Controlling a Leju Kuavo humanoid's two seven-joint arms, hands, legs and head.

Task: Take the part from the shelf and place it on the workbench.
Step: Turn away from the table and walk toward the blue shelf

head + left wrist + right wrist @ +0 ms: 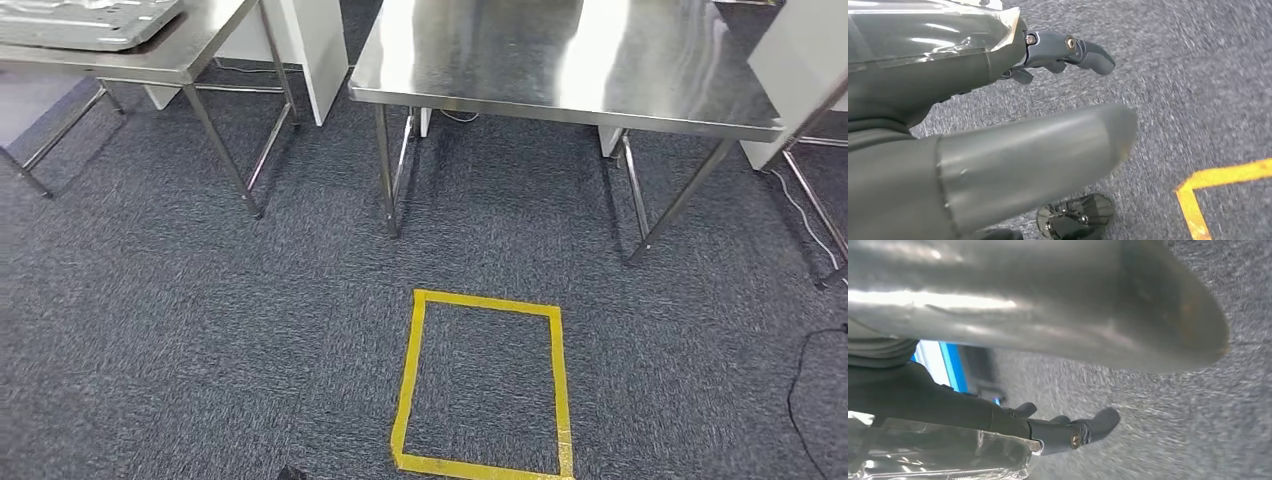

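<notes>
A flat grey pressed-metal part (85, 20) lies on the steel table (190, 55) at the far left. A wider steel workbench (560, 60) stands straight ahead with a bare, shiny top. My left hand (988, 150) hangs over the carpet; its thick thumb and dark fingers (1068, 50) are apart and hold nothing. My right hand (998, 315) also hangs low above the carpet, its fingers (1068, 432) spread away from the thumb with nothing between them.
A yellow tape rectangle (485, 385) marks the grey carpet in front of the workbench; one corner of the yellow tape (1208, 180) lies near my left hand. White panels stand behind the tables. A black cable (800, 390) trails on the floor at the right.
</notes>
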